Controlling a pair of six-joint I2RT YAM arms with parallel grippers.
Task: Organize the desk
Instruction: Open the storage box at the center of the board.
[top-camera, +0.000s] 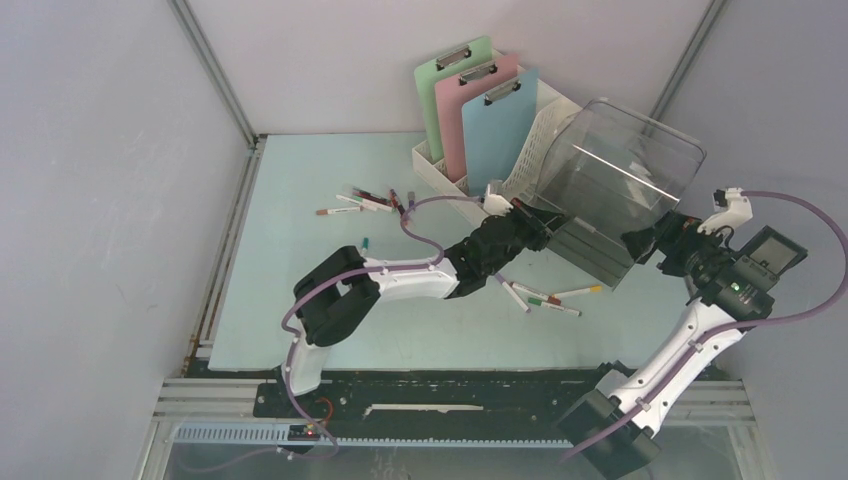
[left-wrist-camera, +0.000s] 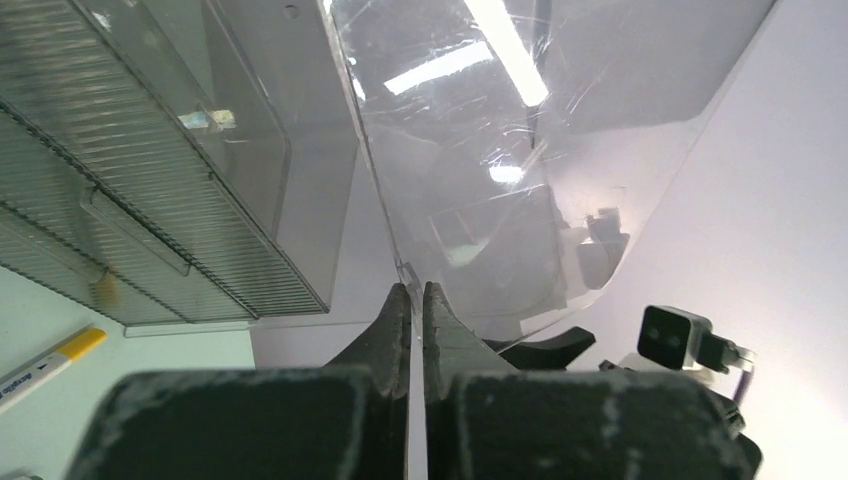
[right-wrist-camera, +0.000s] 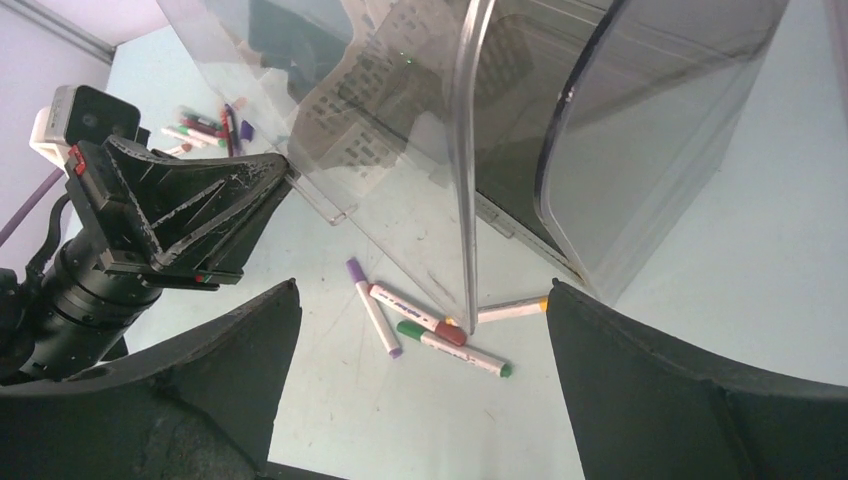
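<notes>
The pale mint-blue desk (top-camera: 290, 260) holds loose markers in two groups, one at the back left (top-camera: 368, 201) and one near the middle (top-camera: 545, 296). A clear plastic drawer box (top-camera: 622, 185) is tilted up at the right. My left gripper (top-camera: 530, 222) is shut on the box's thin clear wall (left-wrist-camera: 440, 150), which passes between the jaws of the gripper (left-wrist-camera: 416, 292). My right gripper (top-camera: 645, 243) is open at the box's right lower corner. In the right wrist view it (right-wrist-camera: 421, 287) is wide open above several markers (right-wrist-camera: 430, 330), with the box's edge (right-wrist-camera: 465, 200) ahead.
A white basket (top-camera: 545, 130) at the back holds green (top-camera: 445, 85), pink (top-camera: 478, 105) and blue (top-camera: 500, 130) clipboards upright. A yellow-capped marker (left-wrist-camera: 55, 360) lies in front of the box. Walls close in the left, back and right sides.
</notes>
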